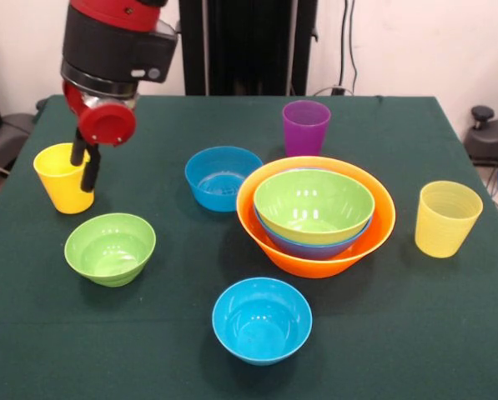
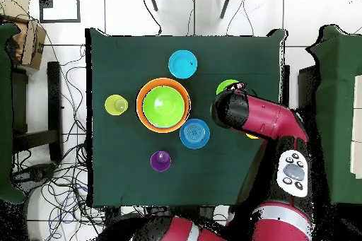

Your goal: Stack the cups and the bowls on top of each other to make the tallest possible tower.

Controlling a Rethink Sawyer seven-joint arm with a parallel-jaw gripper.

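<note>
Front view only: claw (image 1: 85, 165) (beside yellow cup (image 1: 62, 178))

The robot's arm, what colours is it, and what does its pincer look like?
The arm is shiny red with thick black bands, and ends in a round red cap. From above, a grey panel with buttons shows on it. The pincer is two thin black fingers.

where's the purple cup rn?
In the front view the purple cup stands upright at the table's far side, right of centre, just behind the orange bowl and right of a small blue bowl.
</note>
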